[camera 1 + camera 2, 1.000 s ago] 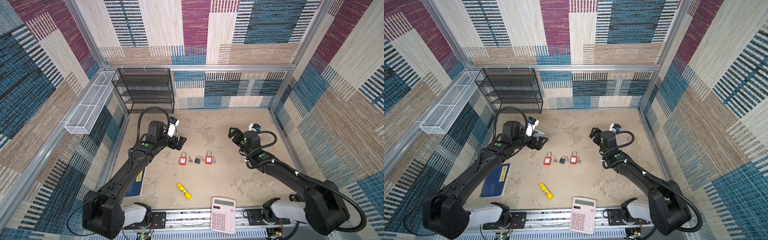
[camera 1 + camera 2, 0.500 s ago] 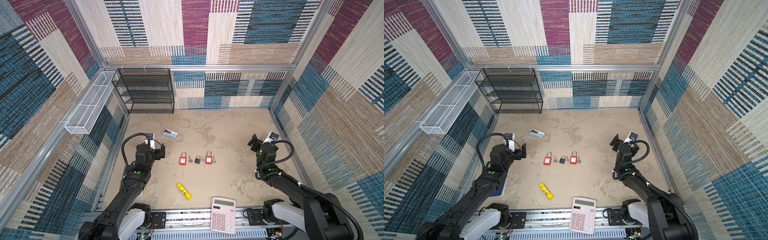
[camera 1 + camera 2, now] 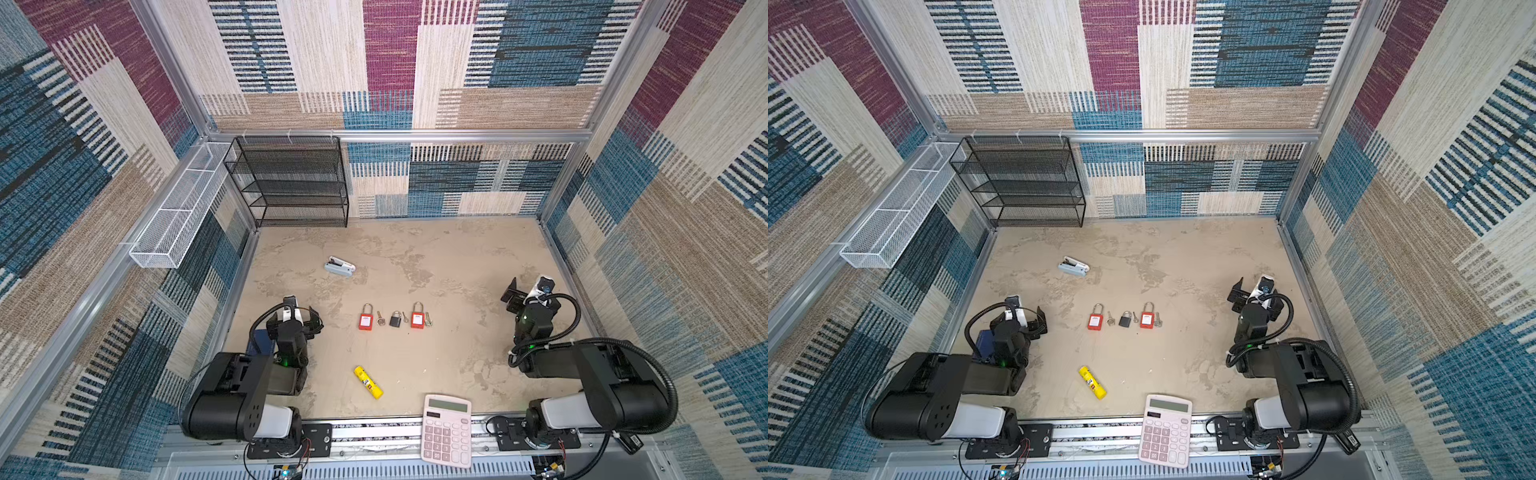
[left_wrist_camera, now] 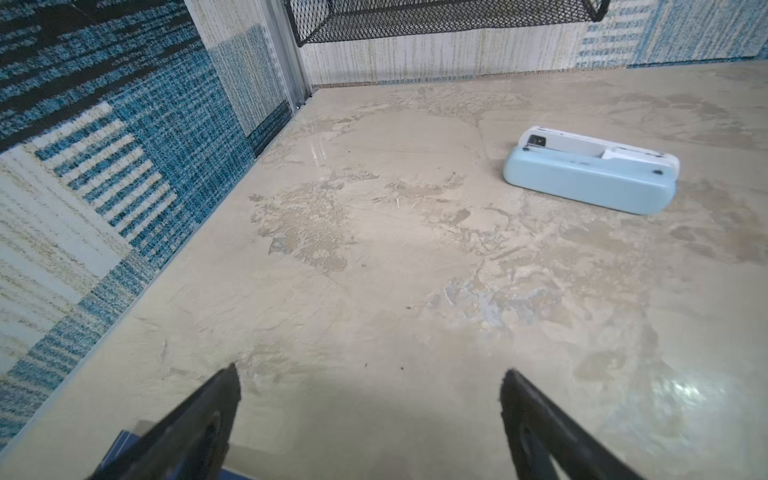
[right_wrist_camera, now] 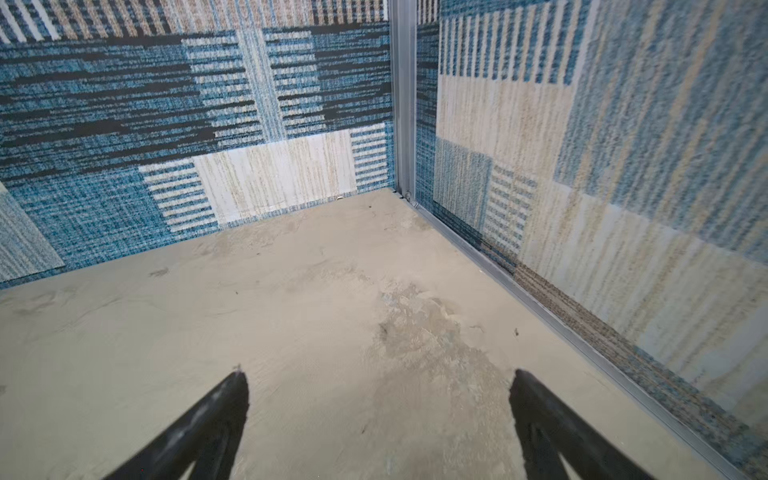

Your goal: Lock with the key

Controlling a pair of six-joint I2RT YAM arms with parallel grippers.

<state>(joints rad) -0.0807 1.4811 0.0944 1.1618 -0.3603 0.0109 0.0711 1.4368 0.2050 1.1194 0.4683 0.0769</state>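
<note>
Calculator (image 3: 446, 430): pink, at the bottom edge right of centre in both top views, lying across the front rail.
Glue stick (image 3: 368, 376): yellow, lower centre, lying slantwise on the table (image 3: 457, 266), up and left of the calculator.
Left gripper (image 4: 372, 374): lower left in both top views, jaws spread wide with nothing between them, over bare table.
Notebook (image 3: 258, 341): blue, partly hidden under the left arm, by the left wall.
Right gripper (image 5: 380, 376): right of centre in both top views, near the right wall, jaws spread wide and empty, facing the far right corner.
Left red lock (image 3: 365, 318): centre of frame, lying flat, shackle toward the top of the frame, well apart from both grippers.
Black lock (image 3: 395, 319): smaller, to its right in the same row.
Right red lock (image 3: 417, 316): right end of the row.
Left key (image 3: 380, 318): on the table between the left red lock and the black lock.
Middle key (image 3: 405, 316): between the black lock and the right red lock.
Right key (image 3: 428, 321): just right of the right red lock.
Stapler (image 3: 340, 266): pale blue, above and left of the row, alone.
Shelf (image 3: 291, 183): black mesh, upper left of centre, against the back wall.
Basket (image 3: 178, 216): white wire, on the left wall, beside the shelf.
</note>
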